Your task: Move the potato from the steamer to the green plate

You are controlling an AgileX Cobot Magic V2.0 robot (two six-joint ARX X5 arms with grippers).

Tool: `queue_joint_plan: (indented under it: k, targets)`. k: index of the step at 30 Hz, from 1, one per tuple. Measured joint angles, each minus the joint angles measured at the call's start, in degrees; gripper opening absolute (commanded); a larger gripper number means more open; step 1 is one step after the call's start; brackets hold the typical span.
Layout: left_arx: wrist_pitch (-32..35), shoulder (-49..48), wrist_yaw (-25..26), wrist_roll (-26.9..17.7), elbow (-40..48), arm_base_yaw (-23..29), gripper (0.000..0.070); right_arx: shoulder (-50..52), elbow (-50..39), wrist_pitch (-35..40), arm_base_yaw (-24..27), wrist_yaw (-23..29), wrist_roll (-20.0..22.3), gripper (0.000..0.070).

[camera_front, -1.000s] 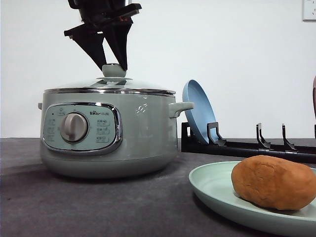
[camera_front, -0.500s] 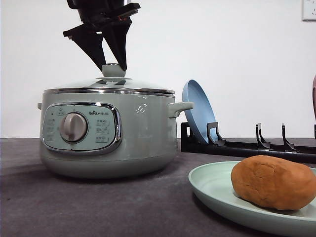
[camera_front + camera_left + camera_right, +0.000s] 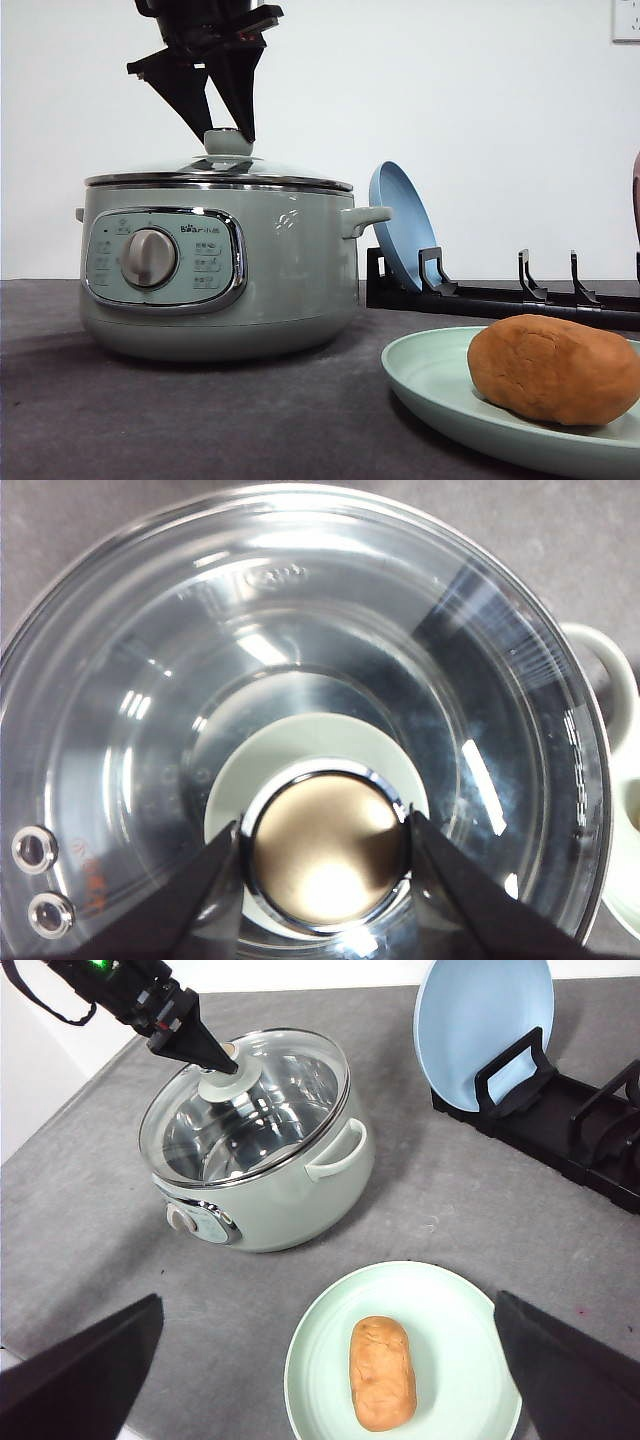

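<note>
Potato (image 3: pixel 382 1372) already lies on your green plate (image 3: pixel 320 1360), long axis running 12 to 6 in the right wrist view, while your left gripper (image 3: pixel 325 855) pinches the lid knob (image 3: pixel 325 852) atop the steamer (image 3: pixel 290 270) and your right gripper (image 3: pixel 330 1400), jaws spread, hovers over the plate.

Left gripper (image 3: pixel 228 128) clamped, right gripper (image 3: pixel 330 1380) spread

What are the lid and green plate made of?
Lid: clear glass with a chrome rim, going by the see-through dome and sharp glints. Green plate: looks like matte plastic or glazed ceramic; smooth, even mint surface, soft sheen. Can't settle which.
</note>
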State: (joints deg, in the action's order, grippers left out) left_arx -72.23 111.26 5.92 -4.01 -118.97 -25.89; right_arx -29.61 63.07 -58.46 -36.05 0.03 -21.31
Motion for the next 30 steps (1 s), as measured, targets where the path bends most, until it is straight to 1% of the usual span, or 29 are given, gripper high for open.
queue_joint_plan:
  k: [14,16,19,22,26,27,28,30]
  targets:
    - [-0.22,0.14,-0.01,-0.05,-0.22,0.0,0.0,0.0,0.0,0.0,0.0,-0.02,-0.07,0.0678]
    - [-0.24,0.14,0.01,-0.16,-0.22,0.0,0.0021,0.0,0.0,0.0,0.0,0.0,-0.08,0.0678]
    - [-0.24,0.14,0.01,-0.17,-0.22,0.0,0.0142,0.0,0.0,0.0,0.0,0.0,-0.12,0.0678]
    - [-0.22,0.14,-0.01,-0.17,-0.22,0.0,0.0289,0.0,0.0,0.0,0.0,0.0,-0.14,0.0678]
    - [-0.28,0.14,-0.01,-0.17,-0.37,0.0,0.0555,0.0,0.0,0.0,0.0,0.0,-0.14,0.0678]
    - [-0.06,0.14,-0.01,-0.12,-0.62,0.0,0.0602,0.0,0.0,0.0,0.0,0.0,-0.14,0.0678]
    - [0.28,0.13,-0.01,-0.02,-0.89,0.0,0.0637,0.0,0.0,0.0,0.0,0.0,-0.14,0.0678]
    - [1.07,0.12,0.0,0.24,-1.16,0.0,0.0672,0.0,0.0,0.0,0.0,0.0,-0.14,0.0678]
